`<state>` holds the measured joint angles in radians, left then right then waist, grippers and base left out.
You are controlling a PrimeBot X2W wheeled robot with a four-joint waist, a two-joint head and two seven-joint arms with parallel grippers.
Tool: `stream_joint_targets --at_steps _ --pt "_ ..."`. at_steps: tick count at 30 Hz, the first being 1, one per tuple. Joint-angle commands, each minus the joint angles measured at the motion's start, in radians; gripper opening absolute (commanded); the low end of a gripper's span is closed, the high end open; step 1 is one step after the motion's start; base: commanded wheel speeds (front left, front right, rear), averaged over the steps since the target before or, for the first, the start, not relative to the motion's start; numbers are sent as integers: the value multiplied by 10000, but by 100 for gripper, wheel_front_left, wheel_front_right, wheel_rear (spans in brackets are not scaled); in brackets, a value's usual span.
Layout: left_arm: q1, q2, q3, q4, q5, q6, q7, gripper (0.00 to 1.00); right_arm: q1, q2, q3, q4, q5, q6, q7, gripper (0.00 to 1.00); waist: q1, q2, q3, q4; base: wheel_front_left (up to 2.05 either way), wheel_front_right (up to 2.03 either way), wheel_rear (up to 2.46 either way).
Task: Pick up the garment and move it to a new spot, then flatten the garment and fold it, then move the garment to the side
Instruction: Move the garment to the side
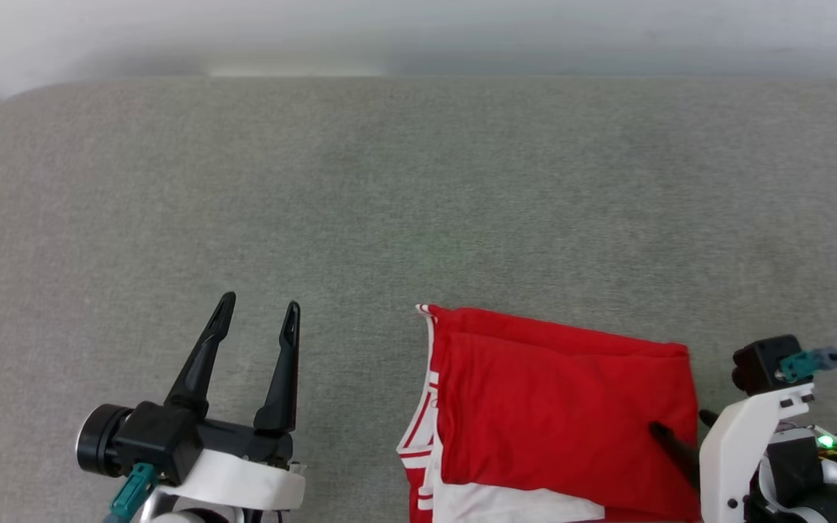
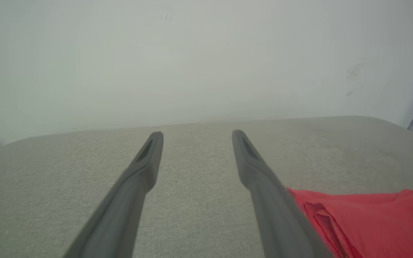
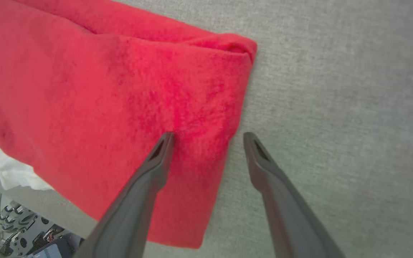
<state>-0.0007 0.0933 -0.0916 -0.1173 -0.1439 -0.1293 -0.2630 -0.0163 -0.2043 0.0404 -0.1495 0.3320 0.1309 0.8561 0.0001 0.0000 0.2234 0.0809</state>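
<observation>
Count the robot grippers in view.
2. The left gripper is open above the grey surface, left of the garment; the right gripper, open, straddles the garment's right edge.

Cut off and hidden
The garment [image 1: 564,407] runs off the bottom edge of the head view. Right beside it, the right gripper [image 1: 680,423] is mostly hidden behind its white wrist [image 1: 734,443]. Far past the garment is a blurry pale strip [image 1: 418,36], maybe a wall.

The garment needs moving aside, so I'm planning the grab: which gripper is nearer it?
Right. The right gripper straddles an edge of the garment; the left gripper is apart, to its left.
</observation>
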Motion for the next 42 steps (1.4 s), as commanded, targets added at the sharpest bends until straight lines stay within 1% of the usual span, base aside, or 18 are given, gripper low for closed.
stream_joint_targets --at_steps 1,7,9,11,12,13,16,18,22,26,32,33,35,38,42 --pt "-175 5 -55 36 -21 -10 -21 100 -118 55 11 137 -62 -4 130 100 -1 0 207 243 0 0 0" --pt "-316 -19 -115 145 -81 -10 -21 100 -161 325 227 926 -212 -3 404 100 -1 0 395 614 0 0 0" --pt "-323 -24 -137 191 -77 -10 -21 100 -167 452 334 1320 -266 -3 355 100 -1 0 408 684 0 0 0" --pt "-348 -27 -168 233 -54 -10 -21 100 -200 400 520 1680 -368 -3 221 100 -1 0 404 738 0 0 0" --pt "-362 -30 -167 261 -56 -10 -21 100 -223 406 565 1829 -407 -1 112 62 -1 0 389 753 0 0 0" --pt "-367 -33 -160 291 -64 -10 -21 100 -264 404 638 1955 -416 -3 -15 0 -1 0 364 757 0 0 0" --pt "-318 -33 -107 343 -64 -10 -21 100 -531 169 877 2091 -581 -4 -387 0 -1 0 236 668 0 0 0" --pt "-259 -31 -94 353 -62 -10 -21 100 -818 -167 1101 2045 -835 -7 -626 0 -1 0 140 531 0 0 0" --pt "-94 -32 -166 346 -148 -10 -21 100 -1565 -923 2000 1897 -1393 -14 -854 0 -1 0 30 20 0 0 0" --pt "-168 -62 -315 330 -158 -10 -21 100 -2550 -1828 3066 1651 -1860 -7 -873 0 -1 0 102 -693 0 0 0" --pt "-587 -85 -833 390 -131 -10 -21 100 -4056 -3562 4430 1364 -2128 -9 -819 0 -1 0 493 -1910 0 0 0" --pt "-587 -85 -833 390 -131 -10 -21 100 -4056 -3562 4430 1364 -2128 -9 -819 0 -1 0 493 -1910 0 0 0" --pt "-772 -75 -808 412 -151 -10 -21 100 -4489 -4108 4766 1262 -2161 -7 -963 0 -1 0 719 -2321 0 0 0" --pt "-1038 124 -919 423 -95 -10 -21 100 -4989 -4795 5152 1244 -2114 -6 -1172 0 -1 0 1131 -2979 0 0 0" --pt "-1435 332 -1082 402 -62 -10 -21 100 -5512 -5531 5214 1457 -2083 -12 -1591 0 -1 0 1646 -3748 0 0 0"
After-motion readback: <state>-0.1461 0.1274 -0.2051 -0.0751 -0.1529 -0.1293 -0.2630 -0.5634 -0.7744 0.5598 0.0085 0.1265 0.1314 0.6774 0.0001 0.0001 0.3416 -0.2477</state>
